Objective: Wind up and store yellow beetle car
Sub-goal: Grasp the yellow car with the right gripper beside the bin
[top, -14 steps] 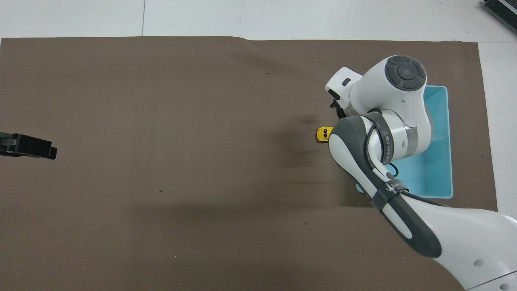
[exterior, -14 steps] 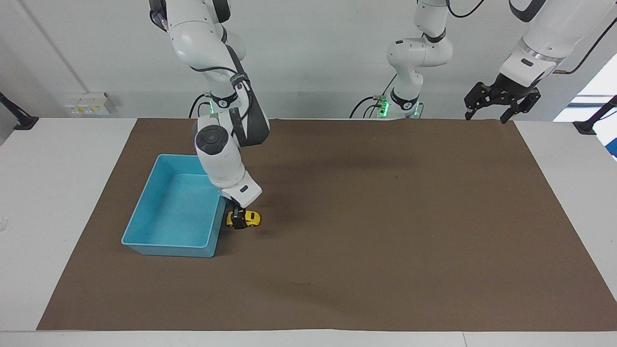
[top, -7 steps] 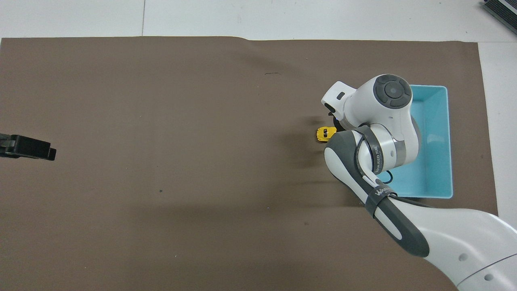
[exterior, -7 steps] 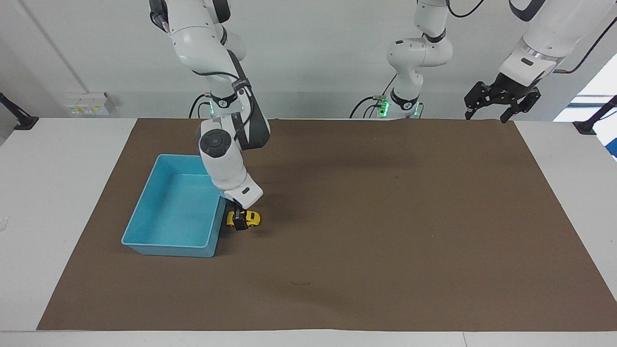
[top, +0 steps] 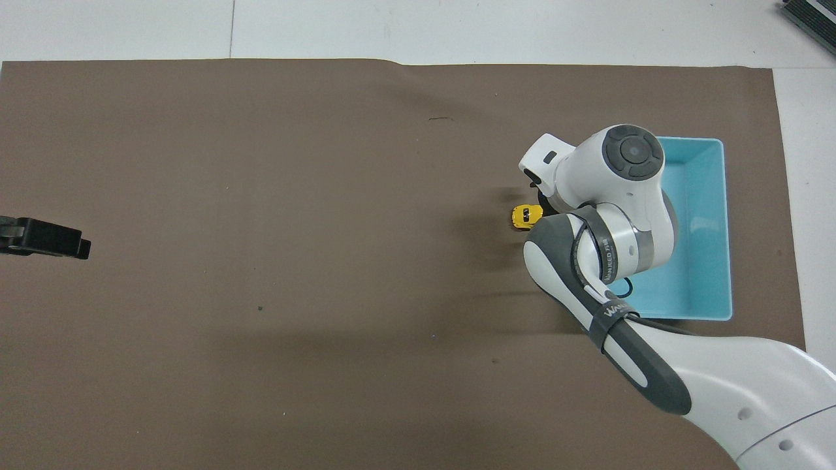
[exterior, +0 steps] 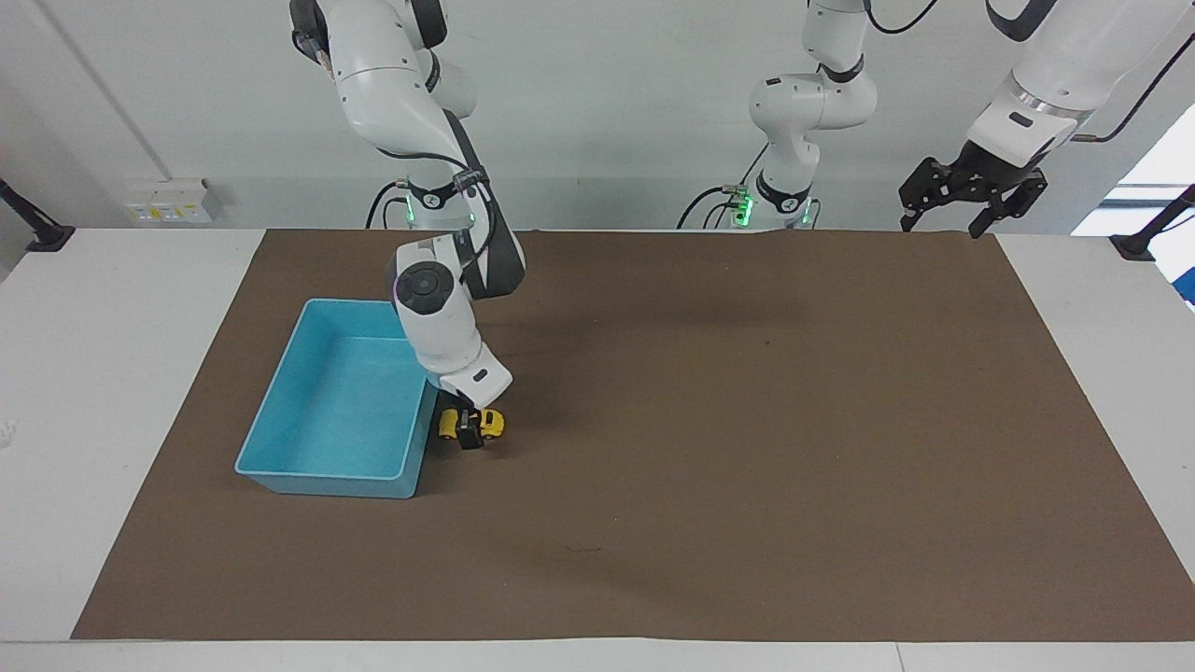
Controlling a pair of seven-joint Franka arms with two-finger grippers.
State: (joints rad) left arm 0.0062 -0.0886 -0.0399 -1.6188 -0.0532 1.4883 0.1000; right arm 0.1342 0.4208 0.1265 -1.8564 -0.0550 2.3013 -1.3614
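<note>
So the yellow beetle car [exterior: 471, 425] sits on the brown mat [exterior: 747, 420] of the worktop, just beside the blue bin [exterior: 280, 439], on the bin's long wall that faces the middle of the mat. It's on its wheels, outside the bin, not stored yet.

The right gripper [exterior: 467, 429] is down at the car, with the arm leaning in over the corner of the bin. One dark finger crosses the middle of the yellow body in the facing view, so the fingers look set astride the car. Whether they're actually clamped on it or just around it, I can't tell; the wrist hides them from above.

The left gripper [exterior: 971, 196] waits up at the left arm's end of the worktop, fingers spread apart, holding nothing.

My read: this is the grab-the-car step, right at the start of the winding bit. Next move probably needs a firm pinch on the body, then a drag backwards along the mat to load the spring. The bin wall is really close, so there's little room to slide that way.
</note>
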